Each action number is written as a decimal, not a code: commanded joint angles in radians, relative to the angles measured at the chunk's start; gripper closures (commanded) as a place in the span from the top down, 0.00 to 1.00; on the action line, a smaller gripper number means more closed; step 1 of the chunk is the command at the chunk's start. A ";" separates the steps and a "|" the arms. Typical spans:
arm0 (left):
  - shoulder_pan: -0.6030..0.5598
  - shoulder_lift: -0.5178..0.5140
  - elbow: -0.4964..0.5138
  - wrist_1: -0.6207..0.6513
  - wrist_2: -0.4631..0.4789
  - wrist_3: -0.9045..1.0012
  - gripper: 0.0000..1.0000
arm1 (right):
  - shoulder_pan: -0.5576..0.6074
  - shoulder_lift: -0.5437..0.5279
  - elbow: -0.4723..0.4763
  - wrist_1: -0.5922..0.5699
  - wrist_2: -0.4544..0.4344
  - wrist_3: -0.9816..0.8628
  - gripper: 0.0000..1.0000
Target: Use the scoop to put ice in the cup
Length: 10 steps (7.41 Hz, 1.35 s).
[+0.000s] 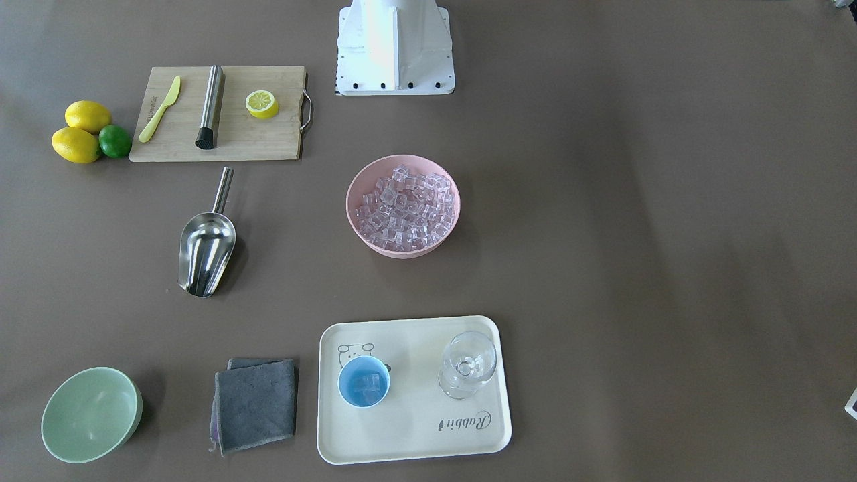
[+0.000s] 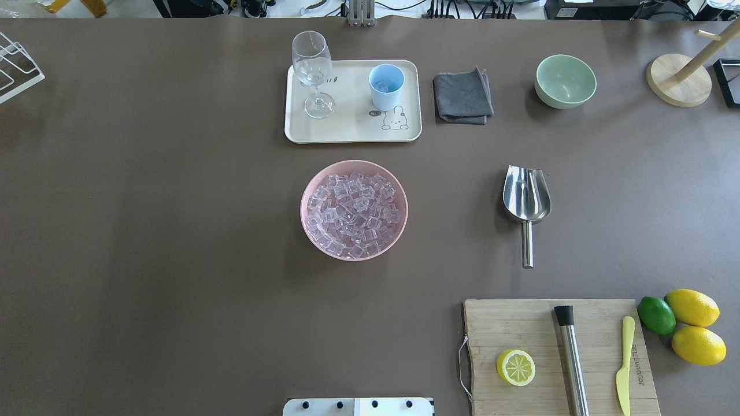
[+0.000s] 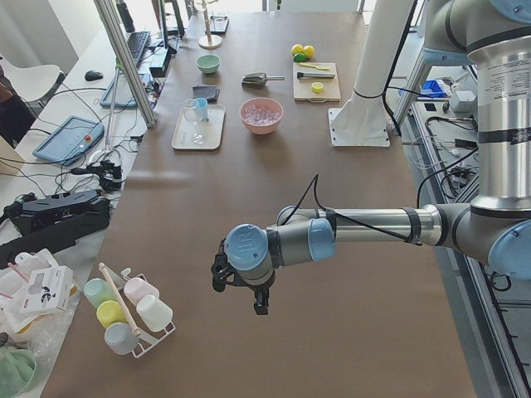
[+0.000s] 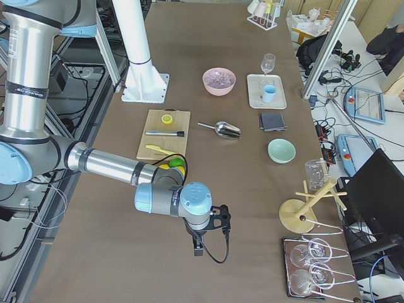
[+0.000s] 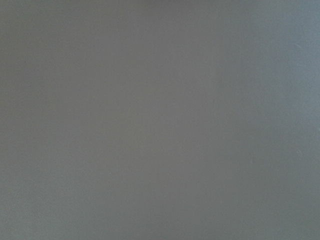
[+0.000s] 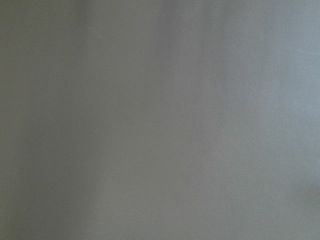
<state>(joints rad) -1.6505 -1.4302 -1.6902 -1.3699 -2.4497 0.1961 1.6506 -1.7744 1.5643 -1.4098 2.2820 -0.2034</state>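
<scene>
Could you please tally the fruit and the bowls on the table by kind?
Whole lemons: 2
Lime: 1
Lemon half: 1
Bowls: 2
Total: 6

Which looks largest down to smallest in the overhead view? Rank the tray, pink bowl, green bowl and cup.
1. tray
2. pink bowl
3. green bowl
4. cup
Each gap is plain, so there are no ties.
</scene>
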 commanded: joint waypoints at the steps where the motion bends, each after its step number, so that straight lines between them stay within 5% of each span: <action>1: 0.001 0.002 0.014 0.003 0.000 0.000 0.98 | 0.006 0.004 0.083 -0.073 0.042 0.117 1.00; 3: 0.003 0.002 0.009 0.000 -0.002 0.003 0.98 | -0.003 0.013 0.187 -0.170 0.044 0.204 1.00; 10: -0.003 -0.006 0.014 -0.077 -0.003 0.000 0.98 | -0.087 0.059 0.184 -0.162 0.037 0.303 0.99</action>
<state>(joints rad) -1.6388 -1.4414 -1.6839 -1.4454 -2.4562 0.1967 1.5702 -1.7171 1.7501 -1.5727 2.3215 0.0977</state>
